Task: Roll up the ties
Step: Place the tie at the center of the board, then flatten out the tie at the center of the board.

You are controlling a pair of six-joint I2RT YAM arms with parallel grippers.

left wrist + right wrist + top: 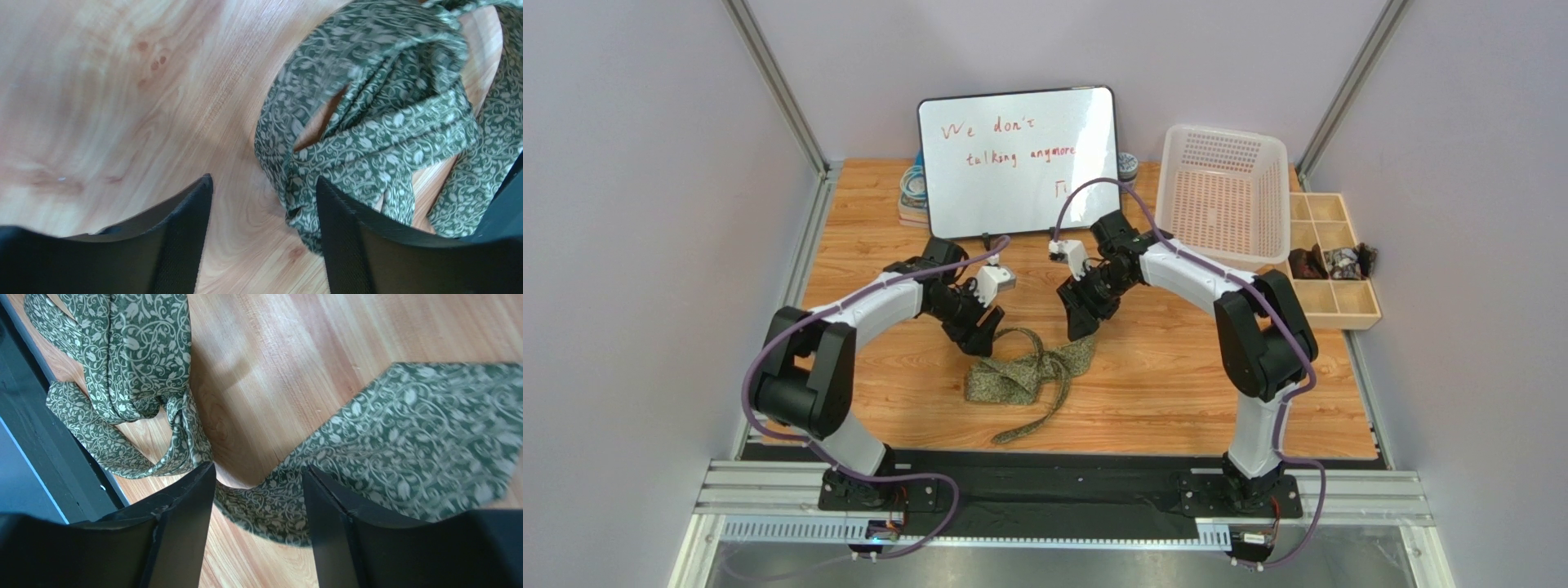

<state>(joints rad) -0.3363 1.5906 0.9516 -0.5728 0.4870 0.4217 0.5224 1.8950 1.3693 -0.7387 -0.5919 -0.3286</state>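
Note:
A green tie with a pale vine pattern (1028, 374) lies crumpled and looped on the wooden table, its narrow tail trailing toward the front. My left gripper (979, 333) is open and empty just above the tie's left side; in the left wrist view (264, 190) bare wood lies between the jaws and the tie (380, 122) lies to the right. My right gripper (1078, 321) is open over the tie's wide end; in the right wrist view (258, 478) a band of the tie (393, 453) lies between the jaws, not gripped.
A whiteboard (1019, 159) with red writing stands at the back. A pink mesh basket (1220, 194) sits at the back right, and a wooden divided tray (1335, 257) holding dark rolled items is on the right. A roll of tape (913, 186) lies behind the whiteboard's left side.

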